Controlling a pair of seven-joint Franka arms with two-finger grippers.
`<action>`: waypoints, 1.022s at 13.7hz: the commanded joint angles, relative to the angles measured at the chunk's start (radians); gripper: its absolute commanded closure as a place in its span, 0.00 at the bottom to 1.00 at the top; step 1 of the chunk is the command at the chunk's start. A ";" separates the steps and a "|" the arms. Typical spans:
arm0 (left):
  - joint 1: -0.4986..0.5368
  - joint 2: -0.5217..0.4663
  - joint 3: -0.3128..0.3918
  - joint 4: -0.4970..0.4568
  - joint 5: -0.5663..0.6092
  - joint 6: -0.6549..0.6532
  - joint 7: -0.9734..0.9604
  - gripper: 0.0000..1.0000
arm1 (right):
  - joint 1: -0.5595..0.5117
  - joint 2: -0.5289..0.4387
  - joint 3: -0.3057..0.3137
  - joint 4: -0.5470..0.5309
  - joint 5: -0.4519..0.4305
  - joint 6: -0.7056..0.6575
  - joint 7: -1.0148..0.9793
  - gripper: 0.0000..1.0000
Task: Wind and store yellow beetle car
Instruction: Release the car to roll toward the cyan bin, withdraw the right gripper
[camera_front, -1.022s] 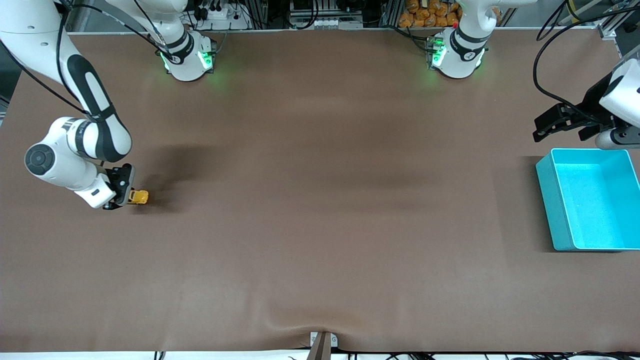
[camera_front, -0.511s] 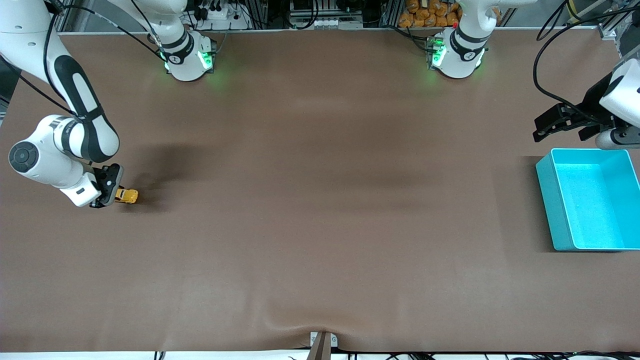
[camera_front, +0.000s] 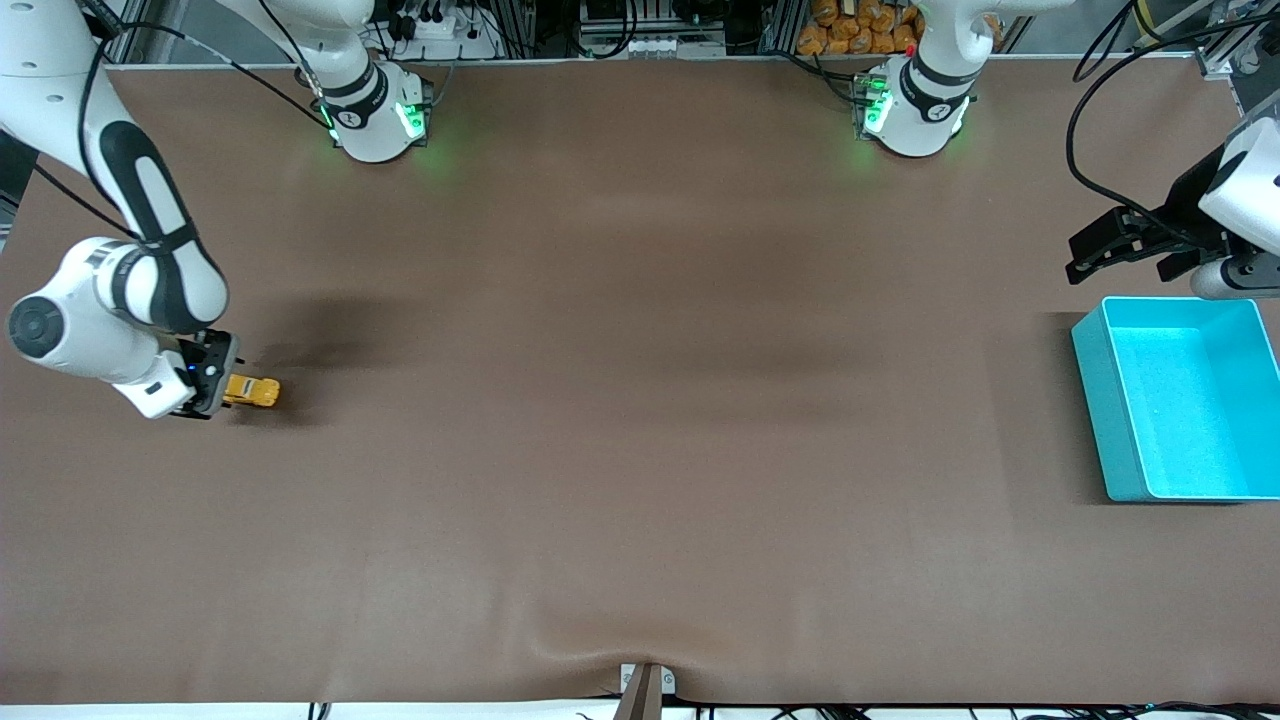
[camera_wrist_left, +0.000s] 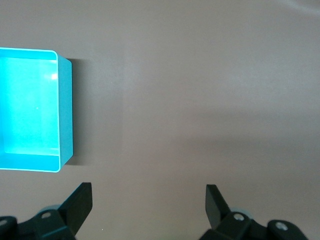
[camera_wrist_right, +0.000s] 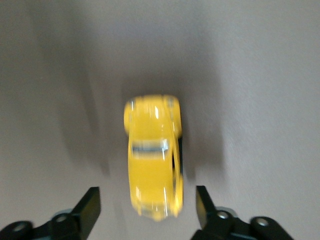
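Front view: one yellow beetle car (camera_front: 250, 391) sits on the table (camera_front: 640, 400) at the right arm's end, just beside the right gripper (camera_front: 212, 385). One turquoise bin (camera_front: 1105, 400) waits at the left arm's end for storing.

Left wrist view: the left gripper (camera_wrist_left: 149, 205), spread wide and empty, waits near the bin.

Right wrist view: fingers (camera_wrist_right: 89, 207) stand apart either side of the car, apparently clear of it, probably so the wound car can run; the picture is blurred.

One yellow beetle car (camera_front: 251, 391), one turquoise bin (camera_front: 1090, 360), two grippers: left gripper (camera_wrist_left: 148, 202), right gripper (camera_wrist_right: 145, 205).
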 joint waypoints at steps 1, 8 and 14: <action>0.005 -0.003 0.002 0.001 -0.023 0.001 0.012 0.00 | -0.040 -0.029 0.014 0.042 -0.011 -0.072 -0.009 0.00; 0.005 -0.003 0.002 0.001 -0.023 0.001 0.012 0.00 | -0.054 -0.031 0.017 0.054 -0.004 -0.076 -0.010 0.00; 0.006 -0.003 0.002 0.001 -0.023 0.001 0.012 0.00 | -0.043 -0.031 0.020 0.099 -0.001 -0.076 -0.009 0.00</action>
